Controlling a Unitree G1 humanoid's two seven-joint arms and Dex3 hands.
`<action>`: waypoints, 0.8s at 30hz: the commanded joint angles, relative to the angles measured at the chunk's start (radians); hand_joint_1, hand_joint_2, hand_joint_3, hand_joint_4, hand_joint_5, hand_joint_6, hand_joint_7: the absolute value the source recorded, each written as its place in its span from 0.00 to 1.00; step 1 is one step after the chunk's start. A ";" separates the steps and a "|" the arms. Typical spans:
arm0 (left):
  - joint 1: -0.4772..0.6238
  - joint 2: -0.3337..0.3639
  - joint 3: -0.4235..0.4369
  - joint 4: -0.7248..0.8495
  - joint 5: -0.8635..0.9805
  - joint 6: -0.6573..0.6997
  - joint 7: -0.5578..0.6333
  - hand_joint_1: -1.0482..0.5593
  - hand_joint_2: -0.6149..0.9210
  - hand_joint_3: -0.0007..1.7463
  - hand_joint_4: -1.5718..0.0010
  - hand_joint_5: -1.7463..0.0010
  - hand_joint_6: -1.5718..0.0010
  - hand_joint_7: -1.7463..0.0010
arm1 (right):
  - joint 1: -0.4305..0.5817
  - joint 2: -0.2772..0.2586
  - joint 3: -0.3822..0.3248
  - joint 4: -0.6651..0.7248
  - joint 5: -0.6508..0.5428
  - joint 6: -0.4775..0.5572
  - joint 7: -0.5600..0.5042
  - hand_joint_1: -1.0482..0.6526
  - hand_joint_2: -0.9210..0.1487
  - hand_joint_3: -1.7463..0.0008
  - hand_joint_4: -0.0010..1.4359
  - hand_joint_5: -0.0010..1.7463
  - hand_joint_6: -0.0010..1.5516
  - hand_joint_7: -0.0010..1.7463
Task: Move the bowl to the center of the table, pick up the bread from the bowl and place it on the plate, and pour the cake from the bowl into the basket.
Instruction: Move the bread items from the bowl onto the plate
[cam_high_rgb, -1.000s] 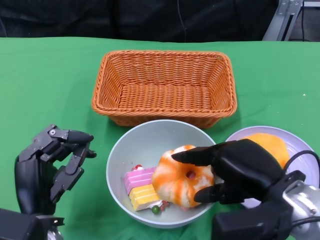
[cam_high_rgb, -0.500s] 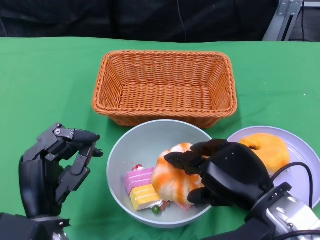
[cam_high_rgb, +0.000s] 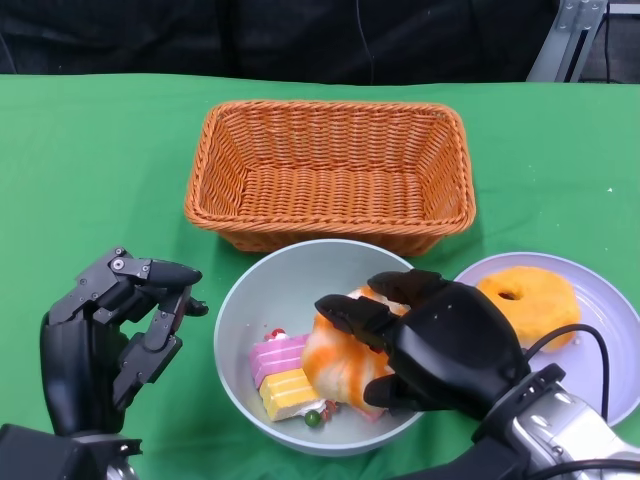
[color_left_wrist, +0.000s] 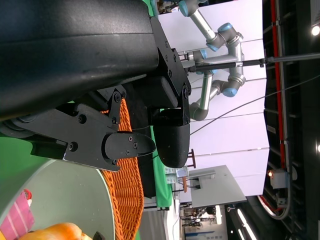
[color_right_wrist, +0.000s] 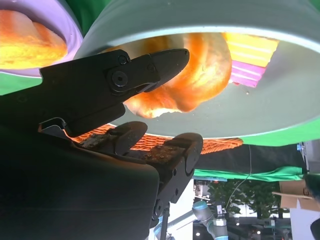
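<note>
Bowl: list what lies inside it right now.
Inside the bowl: an orange-and-white bread under the right robot hand, a pink-and-yellow cake, and small red and green bits. The hand covers the bread's right part and the bowl floor beneath.

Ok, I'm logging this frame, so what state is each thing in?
bowl: upright, holds bread and cake.
bread in the bowl: under the right hand, fingers around it.
cake: lying in the bowl.
plate: holds another bread.
basket: upright, empty.
left hand: holds nothing, fingers curled, beside the bowl.
</note>
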 joint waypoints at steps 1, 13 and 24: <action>0.003 0.007 0.002 -0.003 0.005 -0.007 0.004 0.61 0.98 0.25 0.51 0.18 0.44 0.43 | -0.012 0.005 0.017 0.014 -0.010 0.012 0.003 0.13 0.00 0.98 0.23 0.00 0.20 0.00; 0.008 0.008 -0.006 -0.011 -0.001 -0.003 -0.002 0.62 0.97 0.27 0.50 0.19 0.44 0.43 | -0.046 0.041 0.074 0.076 0.000 0.035 0.067 0.12 0.01 0.99 0.21 0.00 0.20 0.00; 0.014 0.006 -0.009 -0.020 -0.001 -0.013 -0.004 0.61 0.99 0.26 0.51 0.18 0.45 0.43 | -0.060 0.062 0.144 0.076 -0.076 0.147 0.211 0.14 0.03 1.00 0.22 0.01 0.21 0.01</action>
